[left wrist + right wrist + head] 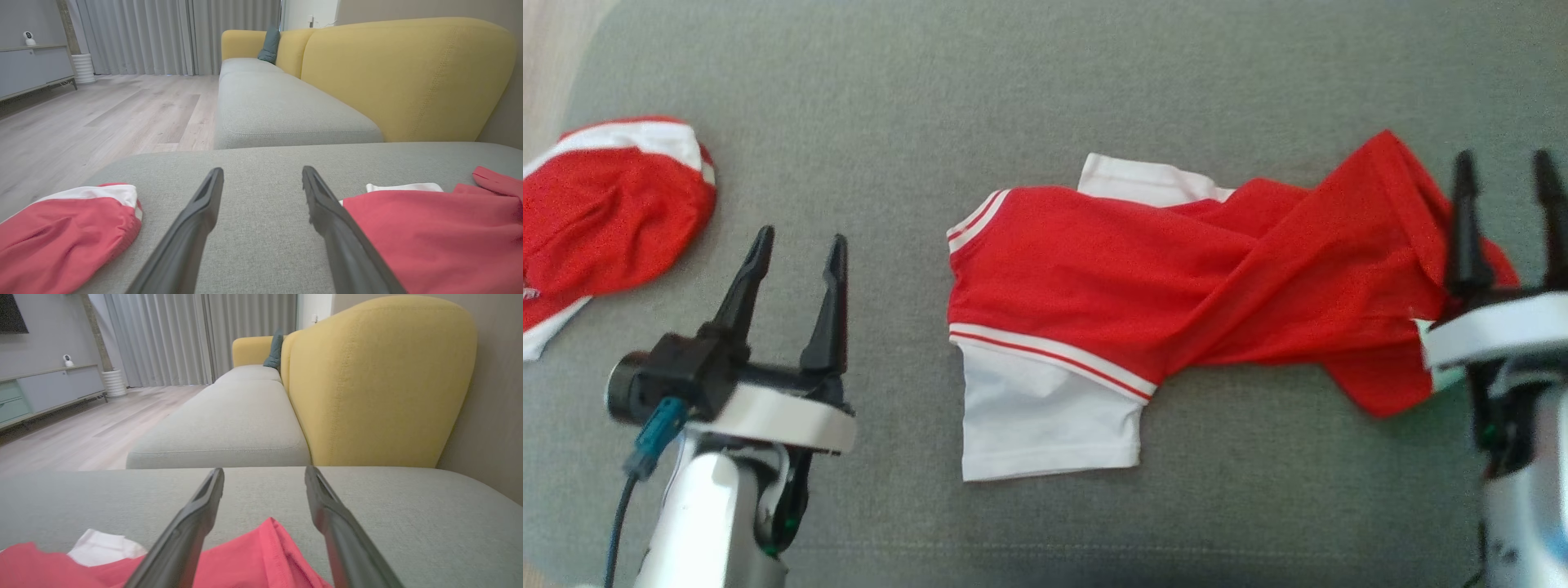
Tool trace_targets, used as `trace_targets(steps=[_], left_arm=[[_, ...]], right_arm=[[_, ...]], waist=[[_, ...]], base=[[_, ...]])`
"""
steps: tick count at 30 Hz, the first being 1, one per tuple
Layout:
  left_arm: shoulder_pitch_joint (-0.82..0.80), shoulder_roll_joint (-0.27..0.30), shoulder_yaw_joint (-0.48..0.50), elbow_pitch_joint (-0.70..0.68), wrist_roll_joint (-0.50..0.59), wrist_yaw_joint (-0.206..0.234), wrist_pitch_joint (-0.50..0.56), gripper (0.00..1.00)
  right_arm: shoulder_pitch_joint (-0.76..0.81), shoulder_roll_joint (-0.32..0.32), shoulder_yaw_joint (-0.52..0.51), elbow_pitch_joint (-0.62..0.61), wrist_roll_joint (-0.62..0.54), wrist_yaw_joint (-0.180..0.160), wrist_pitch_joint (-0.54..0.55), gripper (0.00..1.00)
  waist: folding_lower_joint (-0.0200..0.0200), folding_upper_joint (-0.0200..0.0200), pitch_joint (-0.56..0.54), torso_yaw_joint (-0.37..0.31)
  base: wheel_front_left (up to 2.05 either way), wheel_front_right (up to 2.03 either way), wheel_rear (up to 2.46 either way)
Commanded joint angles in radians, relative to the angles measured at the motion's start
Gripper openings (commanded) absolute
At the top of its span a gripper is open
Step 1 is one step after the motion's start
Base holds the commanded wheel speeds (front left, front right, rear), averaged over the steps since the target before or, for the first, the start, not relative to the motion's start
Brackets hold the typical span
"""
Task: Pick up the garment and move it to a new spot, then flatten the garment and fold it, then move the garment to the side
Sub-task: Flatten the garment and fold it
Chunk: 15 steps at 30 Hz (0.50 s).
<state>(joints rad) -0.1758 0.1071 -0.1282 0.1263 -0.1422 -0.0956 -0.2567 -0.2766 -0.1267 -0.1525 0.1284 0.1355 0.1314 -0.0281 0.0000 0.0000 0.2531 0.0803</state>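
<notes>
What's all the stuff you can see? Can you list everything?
jersey: 1, red with white trim, rumpled, middle to right of the near seat
second garment: 1, red and white, bunched at the seat's left edge
seat: 1, grey, under both clothes
backrests: several, yellow, beyond
pillow: 1, teal, sofa's far end
floor: pale wood
curtains: grey, far wall
cabinet: 1, grey, by the wall
pot: 1, white, beside the cabinet
left hand: 1, dark fingers, open, between the clothes
right hand: 1, dark fingers, open, at the jersey's right end
</notes>
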Motion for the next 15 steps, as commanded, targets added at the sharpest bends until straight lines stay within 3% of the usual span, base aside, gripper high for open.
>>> trace_targets(steps=[1,7,15], left_arm=[[-0.006,0.02,0.046,-0.031,0.011,0.009,-0.005,1.0],[0.027,0.025,0.05,-0.027,0.015,0.014,-0.005,1.0],[0.061,0.028,0.049,-0.024,0.015,0.025,-0.005,1.0]], right_arm=[[0.032,0.016,0.046,-0.085,-0.013,-0.001,-0.003,1.0],[0.197,0.064,0.105,-0.23,-0.023,-0.001,0.04,1.0],[0.327,0.076,0.128,-0.302,0.001,-0.001,0.065,1.0]], waist=[[0.0,0.0,-0.032,-0.022],[0.0,0.0,-0.076,-0.034],[0.0,0.0,-0.106,-0.041]], base=[[0.0,0.0,0.0],[0.0,0.0,0.0],[0.0,0.0,0.0]])
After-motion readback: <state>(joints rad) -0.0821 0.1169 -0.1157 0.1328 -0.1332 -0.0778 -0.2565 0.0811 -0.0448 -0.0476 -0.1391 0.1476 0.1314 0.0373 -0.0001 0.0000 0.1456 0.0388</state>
